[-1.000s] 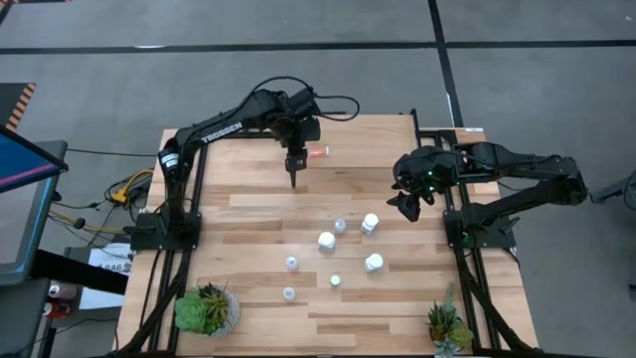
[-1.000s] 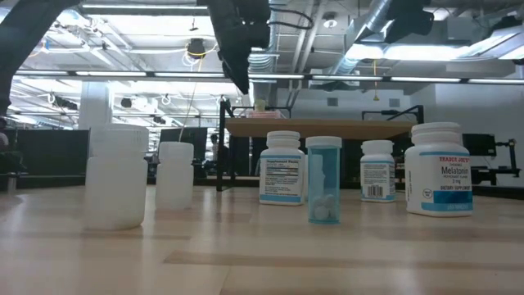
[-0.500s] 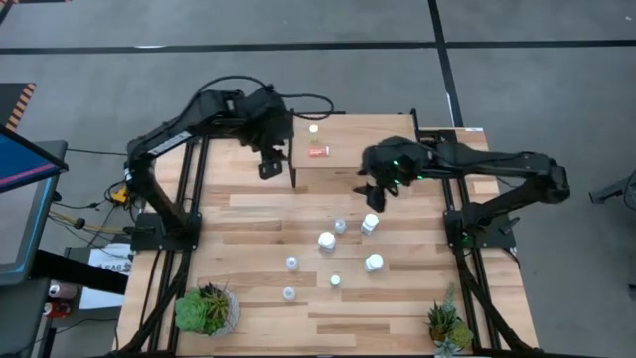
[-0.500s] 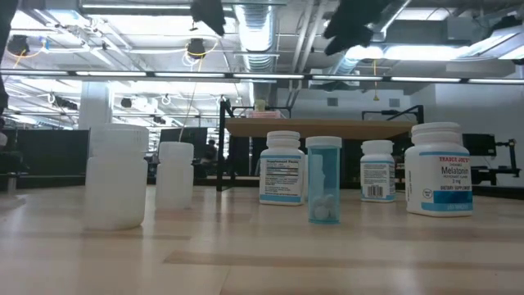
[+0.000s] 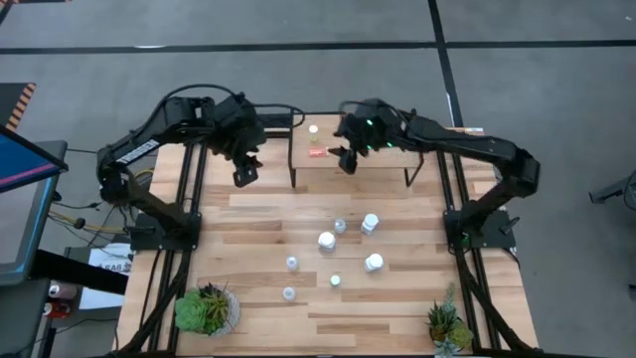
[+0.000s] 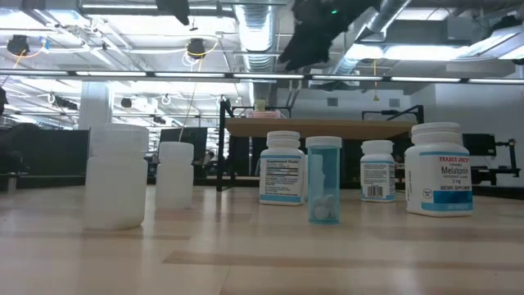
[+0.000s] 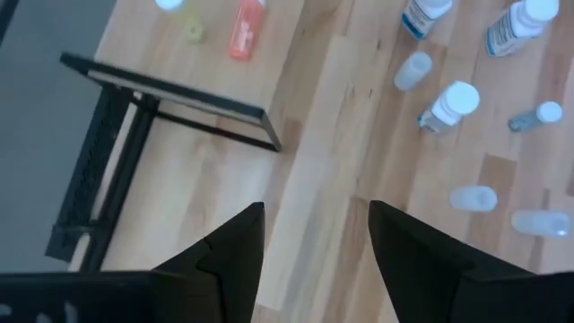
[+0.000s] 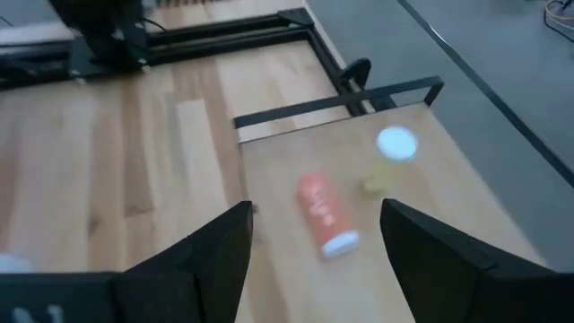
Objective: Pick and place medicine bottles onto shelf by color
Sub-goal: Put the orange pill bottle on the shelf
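An orange bottle (image 5: pixel 317 152) lies on its side on the shelf (image 5: pixel 378 164) near the shelf's left end; it also shows in the right wrist view (image 8: pixel 325 213). A small yellowish bottle with a white cap (image 5: pixel 314 129) stands behind it. My right gripper (image 5: pixel 348 159) is open and empty above the shelf, just right of the orange bottle. My left gripper (image 5: pixel 241 176) is open and empty above the table, left of the shelf. Several white and pale bottles (image 5: pixel 326 241) stand on the table's middle.
Two potted plants stand at the near corners, one at the left (image 5: pixel 206 308) and one at the right (image 5: pixel 447 326). In the low view the standing bottles (image 6: pixel 283 168) line up in front of the shelf (image 6: pixel 327 127). Bare planks lie between the shelf and the bottles.
My left gripper has drawn back from the shelf's left end toward the table's left edge. My right gripper has swung from the table's right side toward the far edge and left, over the shelf. The orange bottle lies still on the shelf.
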Tool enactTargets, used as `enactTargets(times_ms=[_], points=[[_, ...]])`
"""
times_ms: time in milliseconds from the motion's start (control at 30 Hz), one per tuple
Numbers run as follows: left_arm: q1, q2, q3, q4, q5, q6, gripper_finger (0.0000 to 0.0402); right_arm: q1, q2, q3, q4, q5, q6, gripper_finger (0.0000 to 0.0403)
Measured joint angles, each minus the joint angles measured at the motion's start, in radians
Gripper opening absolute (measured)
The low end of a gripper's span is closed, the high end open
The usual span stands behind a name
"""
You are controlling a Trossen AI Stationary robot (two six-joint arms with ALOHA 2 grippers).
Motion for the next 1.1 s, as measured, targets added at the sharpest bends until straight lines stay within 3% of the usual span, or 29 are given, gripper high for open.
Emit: enactTargets(times_ms=[200, 367, 767, 867, 1100], points=[[-0.036, -0.113, -0.133, 0.032, -0.001, -0.066, 0.0187, -0.031, 0.187, 0.27, -0.243, -0.031, -0.086, 0.027], [-0.072, -0.251, -0.332, 0.157, 0.0, -0.111, 0.0187, -0.04, 0.304, 0.395, -0.393, -0.052, -0.131, 0.027], [-0.148, -0.581, -0.77, 0.612, -0.003, -0.213, 0.0187, -0.044, 0.374, 0.417, -0.453, -0.075, -0.187, 0.027], [-0.161, -0.627, -0.83, 0.692, -0.01, -0.226, 0.0187, -0.044, 0.375, 0.417, -0.455, -0.075, -0.207, 0.027], [-0.164, -0.649, -0.868, 0.701, -0.017, -0.267, 0.0187, -0.056, 0.375, 0.383, -0.425, -0.076, -0.222, 0.027]])
